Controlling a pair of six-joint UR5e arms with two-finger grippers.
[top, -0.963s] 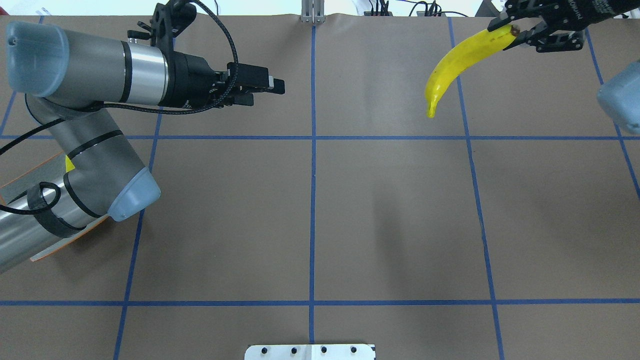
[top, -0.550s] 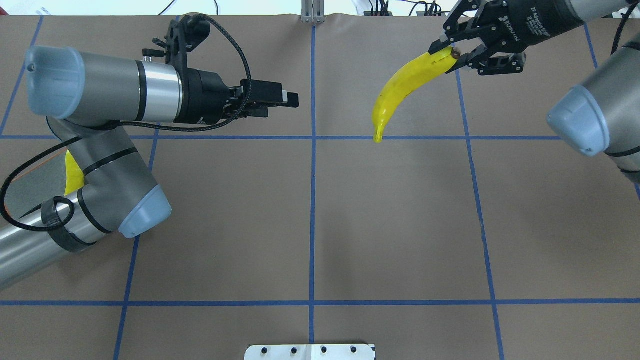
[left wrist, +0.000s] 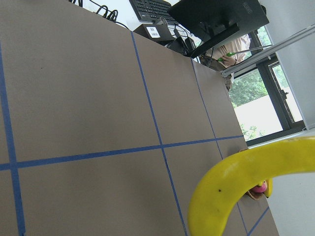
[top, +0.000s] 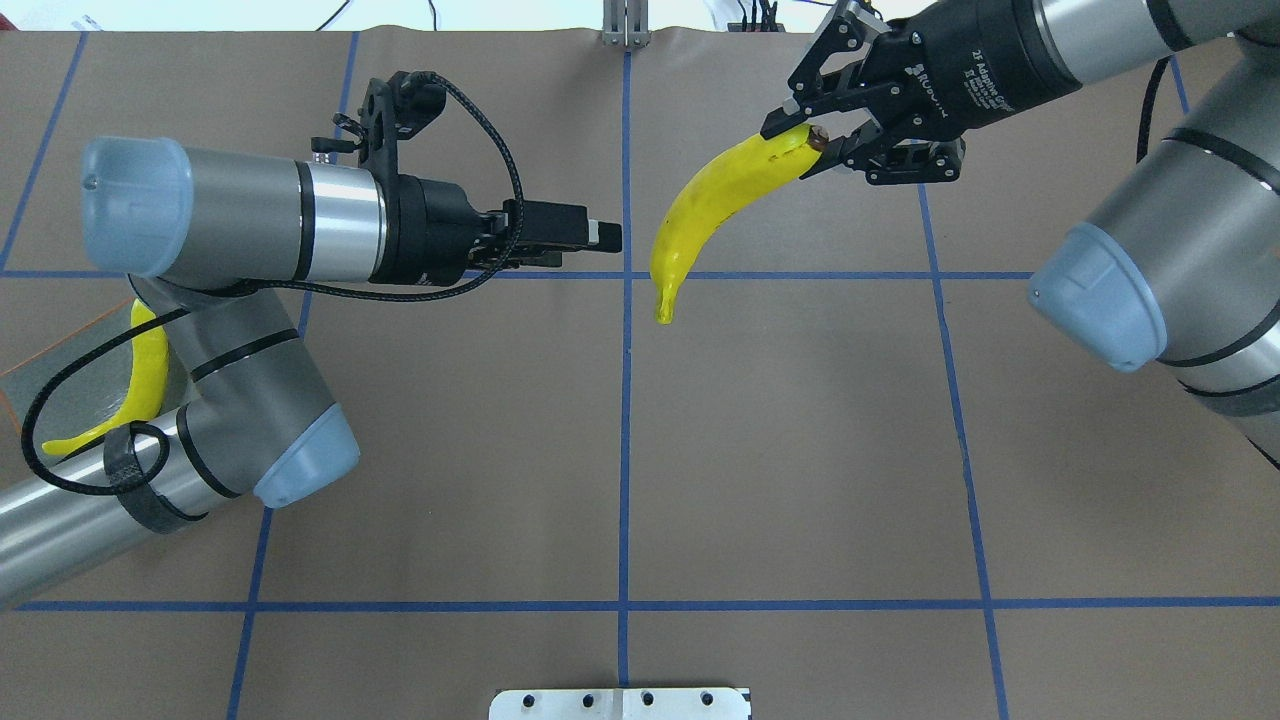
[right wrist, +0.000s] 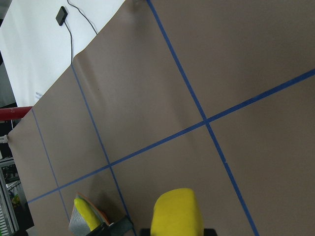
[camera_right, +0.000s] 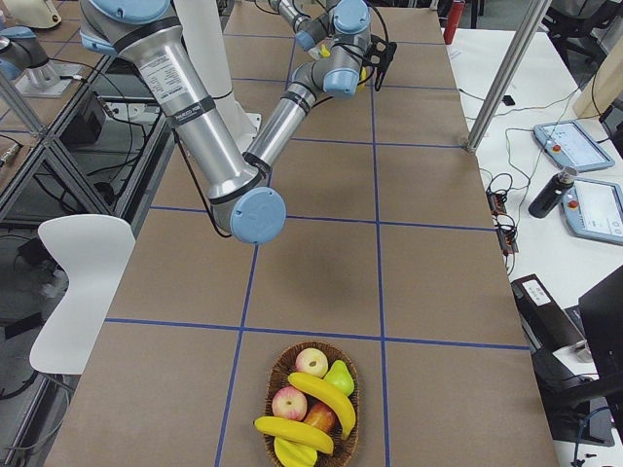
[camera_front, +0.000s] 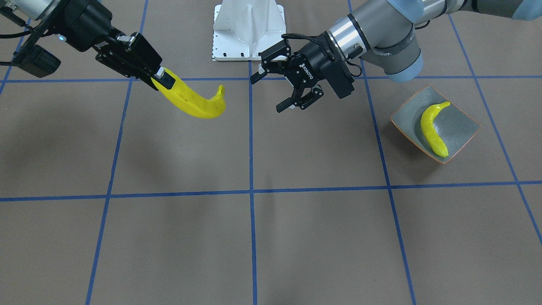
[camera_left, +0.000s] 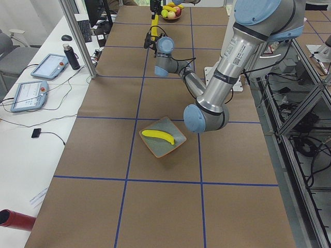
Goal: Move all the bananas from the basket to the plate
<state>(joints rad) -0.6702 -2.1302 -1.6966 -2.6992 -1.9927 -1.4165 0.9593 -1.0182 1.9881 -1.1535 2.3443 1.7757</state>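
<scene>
"Where's the banana (top: 700, 212) now?"
"In the air over the worktop (top: 800, 450), its dark end pinched in the right tool (top: 812, 143). The left tool (camera_front: 267, 94) gapes wide nearby, holding nothing."
"And the others?"
"A second banana (camera_front: 432, 129) lies on the plate (camera_front: 406, 114); more bananas (camera_right: 321, 391) sit in the basket (camera_right: 274, 381)."

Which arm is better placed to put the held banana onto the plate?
The left, probably. The plate sits on that side of the table, and the left end effector is open, facing the banana that the right end effector grips by one end near the centre line.
</scene>
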